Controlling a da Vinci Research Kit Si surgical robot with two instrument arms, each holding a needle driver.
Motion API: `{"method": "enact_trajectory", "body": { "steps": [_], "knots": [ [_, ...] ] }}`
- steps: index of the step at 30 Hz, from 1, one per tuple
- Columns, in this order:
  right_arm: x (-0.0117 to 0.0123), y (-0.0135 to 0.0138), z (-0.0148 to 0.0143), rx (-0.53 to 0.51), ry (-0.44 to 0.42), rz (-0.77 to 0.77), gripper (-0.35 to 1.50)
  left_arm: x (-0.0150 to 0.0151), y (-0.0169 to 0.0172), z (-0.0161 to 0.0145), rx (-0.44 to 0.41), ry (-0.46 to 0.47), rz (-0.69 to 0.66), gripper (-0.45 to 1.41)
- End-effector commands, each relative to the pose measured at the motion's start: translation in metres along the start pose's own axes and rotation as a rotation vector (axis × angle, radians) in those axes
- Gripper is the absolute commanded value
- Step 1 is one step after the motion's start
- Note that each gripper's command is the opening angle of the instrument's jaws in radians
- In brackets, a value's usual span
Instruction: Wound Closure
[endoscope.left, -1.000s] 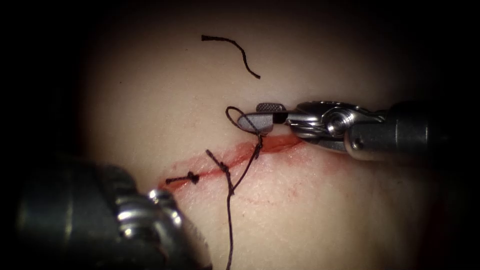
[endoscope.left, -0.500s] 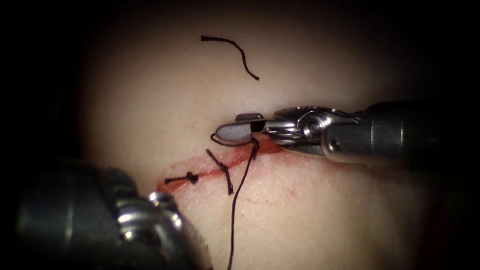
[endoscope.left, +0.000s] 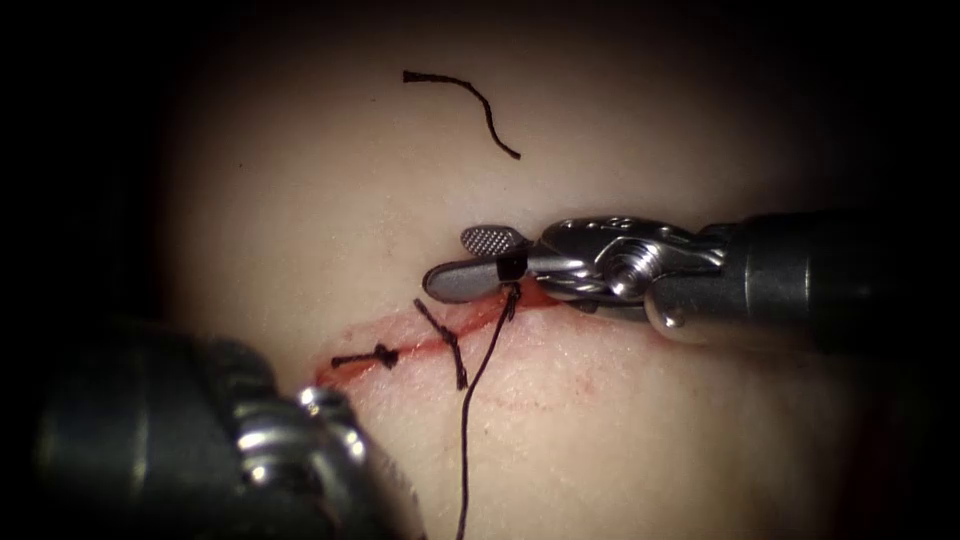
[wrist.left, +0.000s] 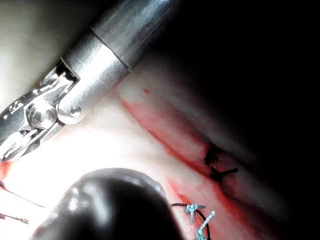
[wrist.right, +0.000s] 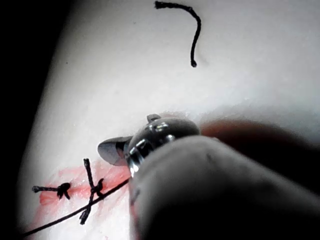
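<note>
Black thread (endoscope.left: 466, 400) is the thing to watch here. It runs almost straight up from the bottom edge of the frame, crosses the cut (endoscope.left: 415, 347) and ends deep in the crotch of the right pincer (endoscope.left: 450, 260). That pincer's jaws stand apart, lying flat and pointing toward frame left, just above the cut on the tissue (endoscope.left: 300, 200). The left tool (endoscope.left: 200, 440) sits well off at lower left; can't tell what it holds. So the right arm is clearly nearer.
</note>
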Motion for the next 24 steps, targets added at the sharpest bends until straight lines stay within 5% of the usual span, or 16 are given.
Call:
{"method": "enact_trajectory", "body": {
  "steps": [1, 7, 10, 16, 20, 22, 24],
  "knots": [
    [0.0005, 0.0002, 0.0004, -0.010, 0.011, 0.002, 0.86, 0.0004, -0.0003, 0.0005, 0.000, 0.000, 0.000, -0.45],
    [0.0010, 0.0009, -0.0007, -0.019, 0.003, -0.032, 0.69, 0.0004, -0.0003, 0.0005, 0.000, 0.000, 0.000, -0.45],
    [0.0013, 0.0008, -0.0003, -0.059, -0.041, -0.081, 0.34, 0.0004, -0.0003, 0.0005, 0.000, 0.001, -0.001, -0.45],
    [0.0022, 0.0004, 0.0008, -0.095, -0.195, -0.178, 0.10, 0.0004, -0.0002, 0.0005, 0.000, 0.000, 0.000, -0.45],
    [0.0026, 0.0000, 0.0010, -0.057, -0.249, -0.197, 0.17, 0.0004, -0.0002, 0.0005, -0.001, 0.000, 0.000, -0.45],
    [0.0030, -0.0004, 0.0007, -0.034, -0.263, -0.206, 0.61, 0.0003, -0.0002, 0.0005, -0.001, 0.000, 0.000, -0.45],
    [0.0036, -0.0009, -0.0001, -0.005, -0.277, -0.213, 0.73, 0.0003, -0.0002, 0.0005, -0.001, 0.000, 0.000, -0.45]
  ]
}}
